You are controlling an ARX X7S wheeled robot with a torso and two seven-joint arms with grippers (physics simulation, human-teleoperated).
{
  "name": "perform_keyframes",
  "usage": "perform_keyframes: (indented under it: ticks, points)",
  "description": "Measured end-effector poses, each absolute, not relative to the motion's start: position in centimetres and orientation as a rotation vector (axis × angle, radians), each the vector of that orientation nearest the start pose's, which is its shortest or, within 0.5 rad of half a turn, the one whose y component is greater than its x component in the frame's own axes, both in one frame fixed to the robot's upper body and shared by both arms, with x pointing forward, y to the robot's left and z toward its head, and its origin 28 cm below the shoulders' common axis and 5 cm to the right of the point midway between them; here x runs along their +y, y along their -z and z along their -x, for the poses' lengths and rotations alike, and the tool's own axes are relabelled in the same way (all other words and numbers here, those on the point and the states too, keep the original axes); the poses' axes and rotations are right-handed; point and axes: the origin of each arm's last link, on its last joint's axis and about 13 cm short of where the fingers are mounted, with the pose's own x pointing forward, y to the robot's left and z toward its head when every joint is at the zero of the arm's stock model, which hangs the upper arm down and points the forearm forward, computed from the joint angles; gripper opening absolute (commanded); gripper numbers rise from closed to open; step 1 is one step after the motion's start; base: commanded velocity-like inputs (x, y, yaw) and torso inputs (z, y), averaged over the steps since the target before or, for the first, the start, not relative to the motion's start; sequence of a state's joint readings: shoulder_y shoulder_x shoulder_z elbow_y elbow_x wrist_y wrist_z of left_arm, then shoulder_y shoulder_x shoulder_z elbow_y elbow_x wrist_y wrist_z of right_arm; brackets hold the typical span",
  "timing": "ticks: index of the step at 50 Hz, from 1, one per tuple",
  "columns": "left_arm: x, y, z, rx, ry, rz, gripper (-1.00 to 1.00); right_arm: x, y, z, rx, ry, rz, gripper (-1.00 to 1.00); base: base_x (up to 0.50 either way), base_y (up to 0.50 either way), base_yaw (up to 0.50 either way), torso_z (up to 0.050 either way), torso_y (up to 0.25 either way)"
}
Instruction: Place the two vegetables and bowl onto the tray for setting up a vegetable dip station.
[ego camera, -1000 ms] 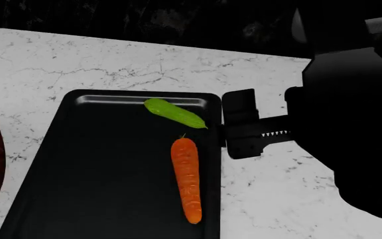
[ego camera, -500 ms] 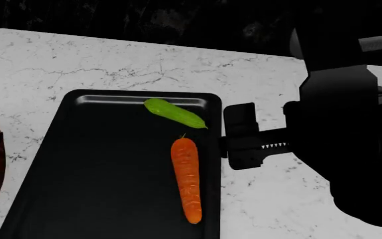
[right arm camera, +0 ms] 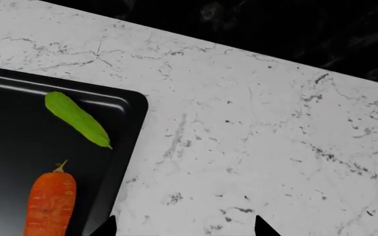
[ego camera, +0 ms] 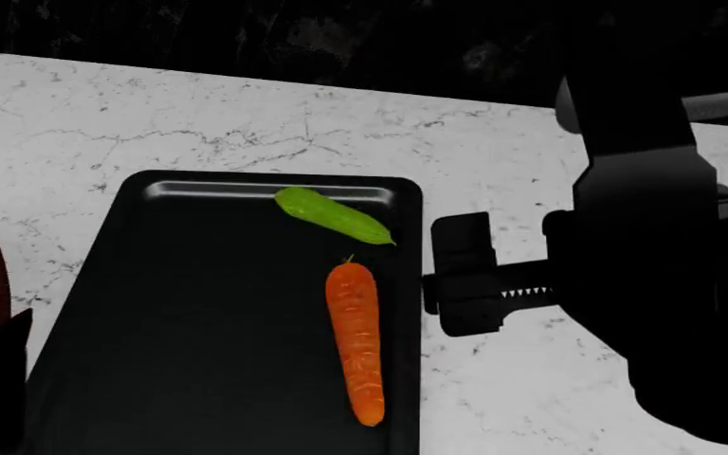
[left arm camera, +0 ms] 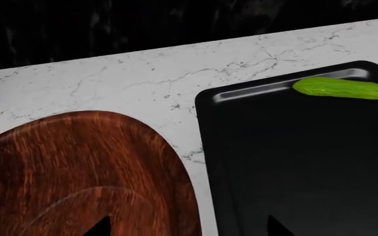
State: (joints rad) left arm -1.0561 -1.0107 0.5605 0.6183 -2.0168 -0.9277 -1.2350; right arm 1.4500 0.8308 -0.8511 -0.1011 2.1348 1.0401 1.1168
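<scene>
Bowl (left arm camera: 77,172) sits on the table's left side, just beside the tray (ego camera: 187,360); it's nearly tray-wide, so setting it down could knock the cucumber (ego camera: 334,215) & carrot (ego camera: 355,341) (both on tray's right half). Left gripper (left arm camera: 185,228) hovers over the bowl/tray gap, jaws spread, empty. Right gripper (right arm camera: 182,227) hovers right of tray, jaws apart, holding nothing.

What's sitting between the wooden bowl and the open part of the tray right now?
Nothing visible. The bowl rests on the counter beside the tray; the cucumber and carrot lie along the tray's right side.
</scene>
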Motion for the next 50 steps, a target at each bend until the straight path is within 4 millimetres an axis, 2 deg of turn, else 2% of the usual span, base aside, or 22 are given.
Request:
perform_keyframes:
  ticks: [20, 21, 36, 50]
  points:
    - [24.8, -24.8, -18.8, 0.405, 0.071, -0.202, 1.0, -13.7, -30.4, -25.0, 0.556, -0.128, 0.087, 1.0, 0.0, 0.0, 0.0, 0.0, 0.0]
    - [24.8, -24.8, -18.8, 0.406, 0.07, -0.203, -1.0, -13.7, -30.4, -25.0, 0.556, -0.128, 0.086, 1.0, 0.0, 0.0, 0.0, 0.0, 0.0]
    - [24.9, -25.0, -18.8, 0.345, -0.094, -0.269, -1.0, -13.8, -30.1, -25.0, 0.563, -0.122, 0.085, 1.0, 0.0, 0.0, 0.0, 0.0, -0.001]
    - [24.6, -28.7, -18.7, 0.185, -0.032, -0.414, -1.0, -14.0, -30.1, -25.0, 0.557, -0.121, 0.077, 1.0, 0.0, 0.0, 0.0, 0.0, 0.0]
